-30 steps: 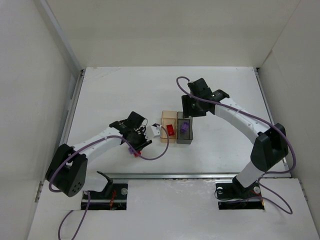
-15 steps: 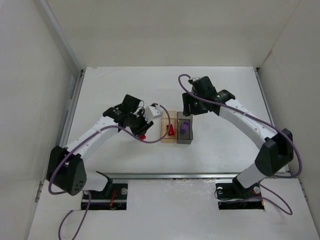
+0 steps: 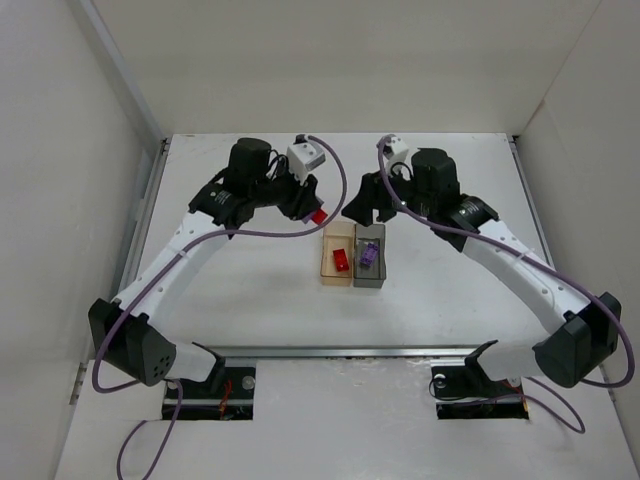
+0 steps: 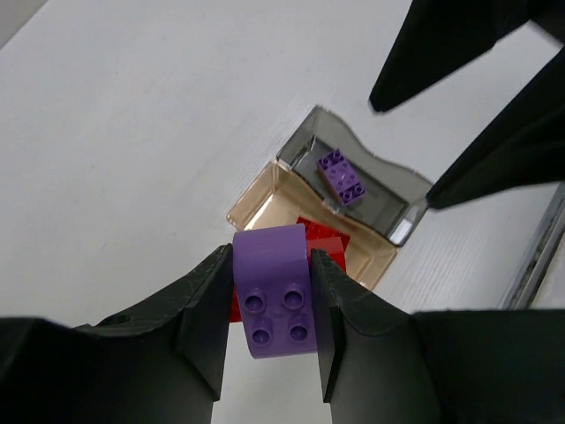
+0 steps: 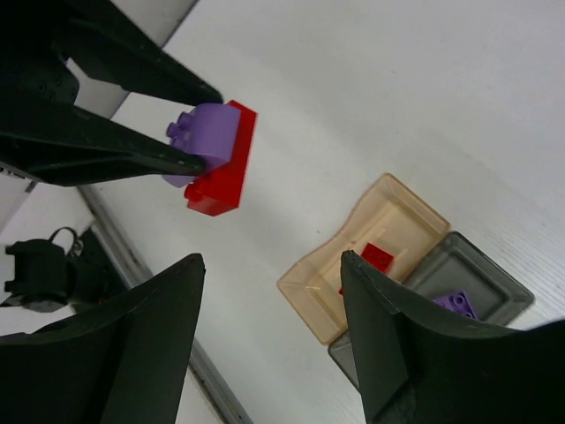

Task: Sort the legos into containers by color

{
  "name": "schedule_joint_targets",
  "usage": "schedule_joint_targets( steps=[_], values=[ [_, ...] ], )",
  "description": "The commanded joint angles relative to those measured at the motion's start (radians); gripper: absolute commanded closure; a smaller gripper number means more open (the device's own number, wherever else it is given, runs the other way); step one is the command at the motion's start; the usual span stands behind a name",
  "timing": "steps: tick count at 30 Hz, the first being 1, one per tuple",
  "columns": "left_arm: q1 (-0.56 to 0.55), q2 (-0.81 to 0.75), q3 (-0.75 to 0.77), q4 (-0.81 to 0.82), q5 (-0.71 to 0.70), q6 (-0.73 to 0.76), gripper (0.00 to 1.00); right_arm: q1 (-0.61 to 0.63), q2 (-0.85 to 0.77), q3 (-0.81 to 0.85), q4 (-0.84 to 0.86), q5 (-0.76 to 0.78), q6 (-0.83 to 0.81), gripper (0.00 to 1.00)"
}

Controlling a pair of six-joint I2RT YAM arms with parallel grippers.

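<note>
Your left claw (image 4: 272,265): clenched on a purple brick (image 4: 272,305), joined to a red brick (image 5: 221,168) mostly hidden behind it at that wrist. Your right claw (image 5: 271,259): released, empty. Frame centre: orange bin (image 3: 328,262) holding another red piece (image 3: 341,260); grey bin (image 3: 372,278), another purple piece (image 3: 369,256).
</note>
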Motion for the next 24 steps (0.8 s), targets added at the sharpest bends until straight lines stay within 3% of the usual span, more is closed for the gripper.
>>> schedule_joint_targets(
  steps=[1,19,24],
  values=[
    [-0.005,-0.001,0.055,0.086,0.075,-0.132,1.0,0.021,0.011,0.0,0.135,-0.114,0.014,0.32],
    [-0.033,-0.011,0.058,0.146,0.054,-0.166,1.0,0.021,0.124,0.078,0.164,-0.276,0.045,0.3],
    [-0.042,-0.02,0.039,0.146,0.054,-0.166,1.0,0.021,0.133,0.087,0.164,-0.285,0.045,0.44]
  ],
)
